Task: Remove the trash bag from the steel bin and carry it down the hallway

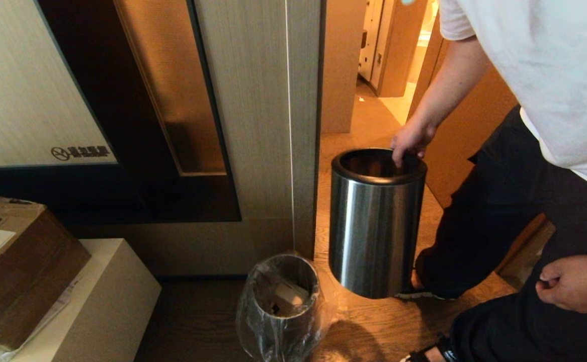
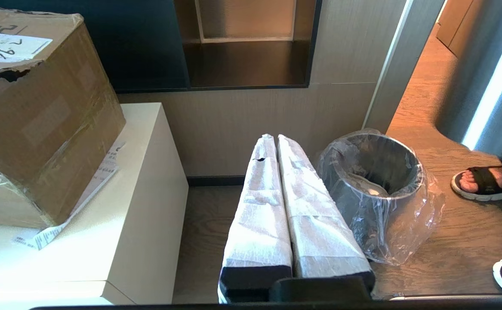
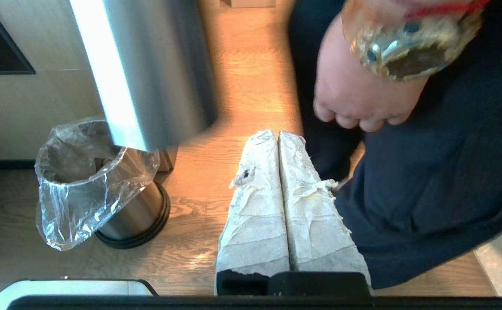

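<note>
Two steel cans in shot, so heads up. The bag (image 1: 273, 327) lines the small bin (image 3: 137, 209), which stands on the floor (image 1: 197, 317) at the foot of the wall corner, where the doorway opens. Its loose edge is draped down over the rim, and I can see pale scraps inside. Just beside it, a person (image 1: 550, 75) has a taller can (image 1: 373, 226) hanging by the rim from one hand (image 1: 411, 141), tilted and, I think, clear of the floor.

Neither claw has anything. The left gripper (image 2: 275, 137) is clenched empty, fingers pressed together, hanging near the bin on its near side. The right gripper (image 3: 276, 132) is also clenched empty, sitting by the person's leg.

My take: nothing has started yet. I'd wait for that taller can to get out of the way. Then I'd open the left claw and pinch the slack plastic at the rim, not the steel. The film looks thin, so I'd gather a good bunch and lift straight up, slowly. Otherwise it could tear, or the bin could come up with it.
</note>
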Robot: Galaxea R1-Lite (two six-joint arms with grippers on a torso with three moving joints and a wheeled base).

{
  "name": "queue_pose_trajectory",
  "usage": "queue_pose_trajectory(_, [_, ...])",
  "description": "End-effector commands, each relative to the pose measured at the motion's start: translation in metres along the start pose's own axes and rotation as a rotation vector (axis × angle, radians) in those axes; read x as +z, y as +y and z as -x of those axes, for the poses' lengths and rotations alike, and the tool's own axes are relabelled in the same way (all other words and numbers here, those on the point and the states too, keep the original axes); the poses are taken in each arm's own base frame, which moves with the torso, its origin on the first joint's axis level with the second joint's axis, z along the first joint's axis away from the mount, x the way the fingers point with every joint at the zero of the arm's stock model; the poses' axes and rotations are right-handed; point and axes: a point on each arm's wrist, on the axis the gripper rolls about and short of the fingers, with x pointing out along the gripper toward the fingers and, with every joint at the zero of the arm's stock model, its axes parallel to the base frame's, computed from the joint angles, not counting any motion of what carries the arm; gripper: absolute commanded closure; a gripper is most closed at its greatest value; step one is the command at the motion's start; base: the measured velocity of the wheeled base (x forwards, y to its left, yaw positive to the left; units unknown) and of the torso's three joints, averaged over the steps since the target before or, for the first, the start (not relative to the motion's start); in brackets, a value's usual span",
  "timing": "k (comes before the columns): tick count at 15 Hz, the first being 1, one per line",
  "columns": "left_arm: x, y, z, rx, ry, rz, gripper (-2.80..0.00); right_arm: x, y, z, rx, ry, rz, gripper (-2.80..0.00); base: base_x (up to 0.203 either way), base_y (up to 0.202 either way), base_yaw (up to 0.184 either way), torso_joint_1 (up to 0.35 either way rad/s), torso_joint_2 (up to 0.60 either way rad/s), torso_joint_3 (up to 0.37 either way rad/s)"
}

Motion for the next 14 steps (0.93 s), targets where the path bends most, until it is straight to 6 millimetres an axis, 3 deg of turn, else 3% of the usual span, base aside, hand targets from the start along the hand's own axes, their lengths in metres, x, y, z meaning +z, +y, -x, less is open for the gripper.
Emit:
queue_pose_trajectory(1, [-0.0034,0.0,-0.0009,0.001,0.012,-0.001,0.0,0.0,0.0,-0.0001,0.002,0.001,0.0,0.0,0.0,0.0,0.0,0.0,0.0,0.0])
queue_pose_trajectory(14, [-0.0033,0.0,-0.0008,0.001,0.012,0.001,0.0,0.0,0.0,-0.0001,0.0,0.001,0.0,0.0,0.0,0.0,0.0,0.0,0.0,0.0])
